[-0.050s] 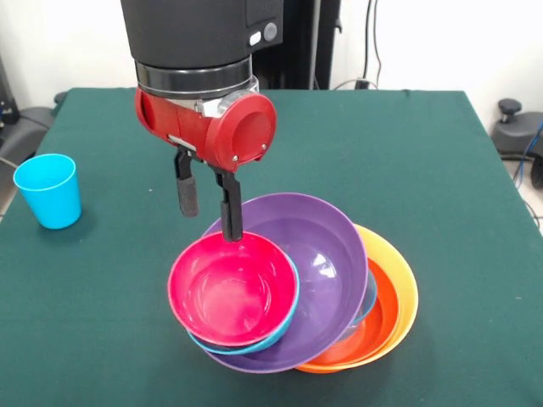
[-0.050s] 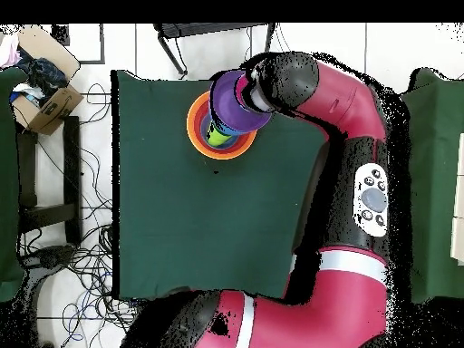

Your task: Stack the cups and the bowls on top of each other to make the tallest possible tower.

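The tower leans on the green table: a small pink-red bowl [image 1: 233,288] lies in a blue bowl [image 1: 259,344], which lies in a purple bowl [image 1: 327,254]. Under these are a red-orange bowl [image 1: 377,326] and a big orange bowl [image 1: 405,292]. My gripper [image 1: 209,225] hangs open right over the pink-red bowl's far rim, and one finger [image 1: 231,222] reaches down to that rim. Nothing sits between the fingers. A light blue cup [image 1: 48,191] stands upright, alone, at the left. In the overhead view the tower [image 2: 198,127] shows orange, purple and a lime green patch [image 2: 216,137], and the arm covers part of it.
The table [image 1: 407,170] has a dark green cloth. The tower sits close to its near edge in the front view. Off the table, the overhead view shows a cardboard box [image 2: 41,98] and loose cables [image 2: 86,263] on the floor.
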